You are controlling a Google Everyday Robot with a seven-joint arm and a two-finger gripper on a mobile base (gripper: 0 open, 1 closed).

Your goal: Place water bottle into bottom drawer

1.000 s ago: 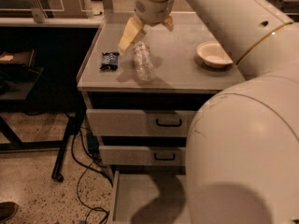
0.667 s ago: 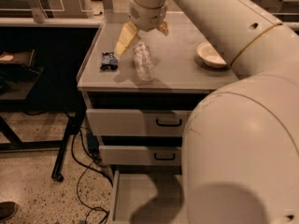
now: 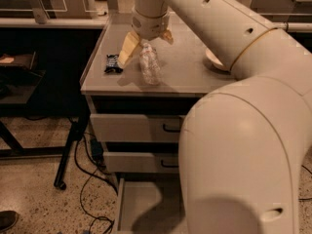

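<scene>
Since a second ago the arm has swung toward the picture's left, so its pale forearm now hides most of the white bowl. The gripper has slid the same way above the cabinet top. Its two yellow fingers are spread wide apart, one on each side of the water bottle's upper end. Whether either finger touches the plastic cannot be told.

The water bottle has not shifted. It lies on its side on the cabinet top directly under the gripper, its body running from between the fingers toward the front edge. A small dark snack packet lies just beyond the wider finger, apart from the bottle.

Well below the gripper, under the cabinet top, two upper drawers show their grey fronts and dark handles; their insides are out of sight. Lowest, the bottom drawer is pulled out. Its visible floor is plain grey with the arm's shadow on it, and the arm covers its right side. The bowl sits past the gripper's other finger, and its contents are hidden.
</scene>
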